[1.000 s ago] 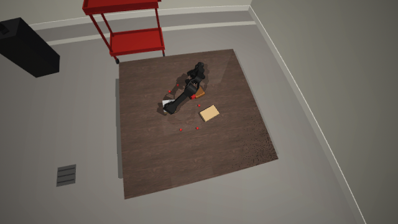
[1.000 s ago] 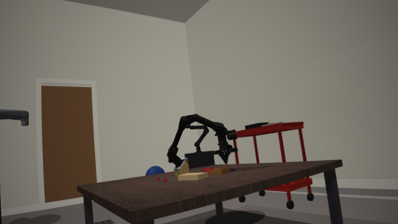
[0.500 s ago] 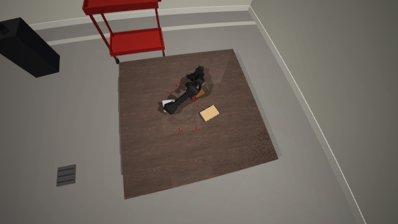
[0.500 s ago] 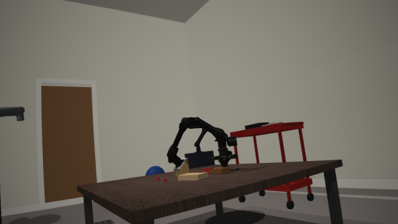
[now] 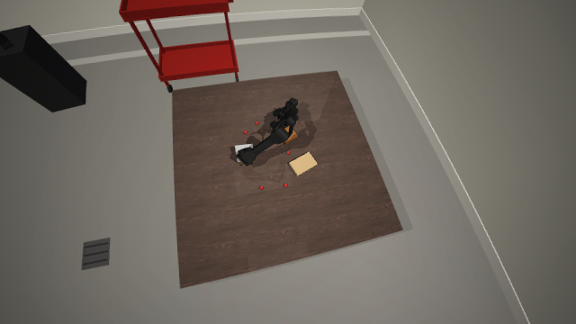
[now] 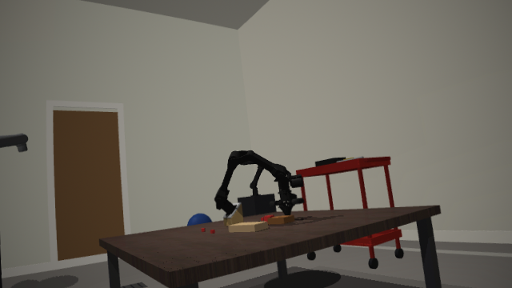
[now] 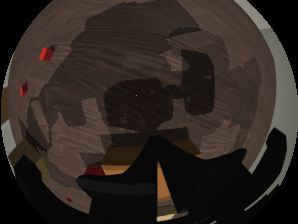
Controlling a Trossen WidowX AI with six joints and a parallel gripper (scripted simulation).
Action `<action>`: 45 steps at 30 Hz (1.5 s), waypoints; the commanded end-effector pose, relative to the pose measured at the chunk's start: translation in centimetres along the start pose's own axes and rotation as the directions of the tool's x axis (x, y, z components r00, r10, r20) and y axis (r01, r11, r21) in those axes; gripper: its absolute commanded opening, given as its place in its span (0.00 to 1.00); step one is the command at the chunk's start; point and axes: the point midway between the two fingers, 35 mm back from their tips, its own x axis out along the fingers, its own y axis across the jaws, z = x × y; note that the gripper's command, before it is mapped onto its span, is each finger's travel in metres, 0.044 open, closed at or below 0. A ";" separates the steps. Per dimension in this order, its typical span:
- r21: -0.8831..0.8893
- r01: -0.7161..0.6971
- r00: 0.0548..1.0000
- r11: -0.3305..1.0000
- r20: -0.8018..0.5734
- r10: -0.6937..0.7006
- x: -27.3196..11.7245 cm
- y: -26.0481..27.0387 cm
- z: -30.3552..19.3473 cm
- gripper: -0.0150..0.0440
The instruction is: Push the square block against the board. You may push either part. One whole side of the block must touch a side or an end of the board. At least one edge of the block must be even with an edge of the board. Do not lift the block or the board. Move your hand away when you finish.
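Note:
The orange-brown square block (image 5: pixel 292 135) (image 6: pixel 281 220) (image 7: pixel 119 170) lies flat, partly hidden under the forearm in the top view. The light tan board (image 5: pixel 303 163) (image 6: pixel 248 227) lies flat nearer the front of the table, turned at an angle. Bare table shows between block and board; they are apart. My gripper (image 6: pixel 286 214) (image 7: pixel 154 139) is shut and empty, pointing down low at the block's side away from the board. Whether the tips touch the block or the table, I cannot tell. The fingers hide much of the block in the wrist view.
A small red cube (image 5: pixel 288 152) lies in the gap between block and board. A red piece (image 6: pixel 266 218) (image 7: pixel 94 170) sits close beside the block. Other small red cubes (image 5: pixel 256 122) (image 5: pixel 285 185) lie around. The arm's base stands on a pale plate (image 5: pixel 243 148).

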 end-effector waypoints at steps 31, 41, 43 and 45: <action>-0.004 -0.010 1.000 1.000 -0.011 0.010 0.3 0.2 -6.0 0.25; -0.003 -0.012 1.000 1.000 -0.015 0.012 0.4 0.4 -7.6 0.25; -0.003 -0.012 1.000 1.000 -0.016 0.012 0.4 0.5 -7.9 0.25; -0.003 -0.013 1.000 1.000 -0.016 0.013 0.5 0.5 -8.1 0.25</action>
